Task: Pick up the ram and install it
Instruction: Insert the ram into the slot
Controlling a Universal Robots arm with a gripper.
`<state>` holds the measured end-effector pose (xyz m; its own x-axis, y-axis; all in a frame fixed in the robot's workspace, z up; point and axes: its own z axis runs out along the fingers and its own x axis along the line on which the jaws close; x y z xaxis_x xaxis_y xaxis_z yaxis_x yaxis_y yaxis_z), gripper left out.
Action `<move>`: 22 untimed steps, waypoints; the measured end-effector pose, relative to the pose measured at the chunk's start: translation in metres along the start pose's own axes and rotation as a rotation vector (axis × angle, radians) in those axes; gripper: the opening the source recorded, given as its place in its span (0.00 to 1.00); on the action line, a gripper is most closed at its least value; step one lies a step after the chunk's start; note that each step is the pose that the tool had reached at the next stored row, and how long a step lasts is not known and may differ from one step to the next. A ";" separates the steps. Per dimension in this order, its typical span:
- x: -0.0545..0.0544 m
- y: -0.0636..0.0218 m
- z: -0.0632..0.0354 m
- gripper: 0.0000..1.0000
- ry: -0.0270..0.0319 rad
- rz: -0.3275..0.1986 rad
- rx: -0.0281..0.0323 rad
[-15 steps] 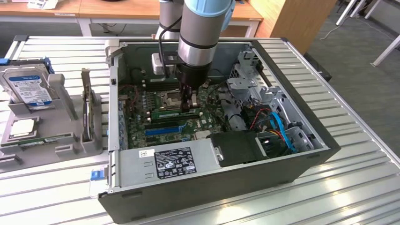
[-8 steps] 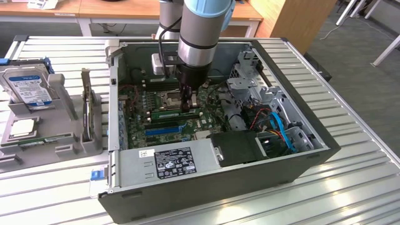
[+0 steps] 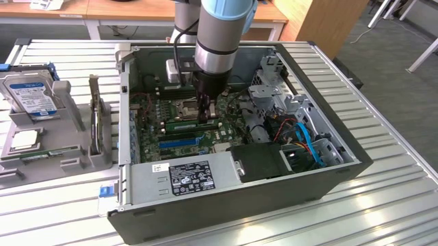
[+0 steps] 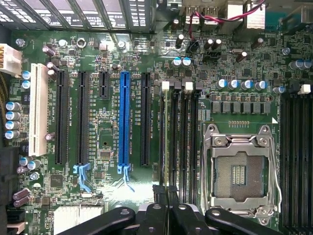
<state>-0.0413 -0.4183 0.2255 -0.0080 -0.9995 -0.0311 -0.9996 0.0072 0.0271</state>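
Nearest the exterior camera lies the slatted metal table [image 3: 383, 205], a silver surface of parallel ribs that runs under everything in the scene. An open computer case [image 3: 226, 210] rests on it, with its open side facing up. Inside the case, along the near wall, sits the power supply [image 3: 184, 177], which carries a black-and-white label. A black shroud [image 3: 263, 161] is just to the exterior view's right of it, and blue cables [image 3: 311, 143] are further right.

The motherboard [image 3: 154, 120] covers the floor of the case. The arm descends from the far side, and the gripper [image 3: 208, 117] is low over the board. Its fingers are drawn narrow, closed on the top edge of the ram [image 3: 188, 124]. The ram stands on edge along a memory slot, between the CPU socket [image 3: 188, 107] on the far side and the blue slot [image 3: 181, 142] on the near side. Whether the stick is fully seated cannot be determined.

At the exterior view's left, beside the case, a grey fixture [image 3: 75, 154] on the table holds a hard drive [image 3: 31, 97] upright.

Beyond the table's far edge stand wooden desks [image 3: 137, 10] and a wooden panel [image 3: 329, 20]. Grey carpet floor [image 3: 390, 77] shows at the exterior view's right.
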 end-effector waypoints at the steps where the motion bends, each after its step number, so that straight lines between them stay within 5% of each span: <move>1: 0.000 0.0000 0.0005 0.11 0.0001 0.000 0.0000; 17: 0.000 -0.0001 0.0033 0.11 -0.0001 0.000 0.0000; 22: 0.000 -0.0001 0.0033 0.25 0.0000 0.000 0.0000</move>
<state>-0.0413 -0.4183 0.2222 -0.0081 -0.9995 -0.0310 -0.9996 0.0072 0.0271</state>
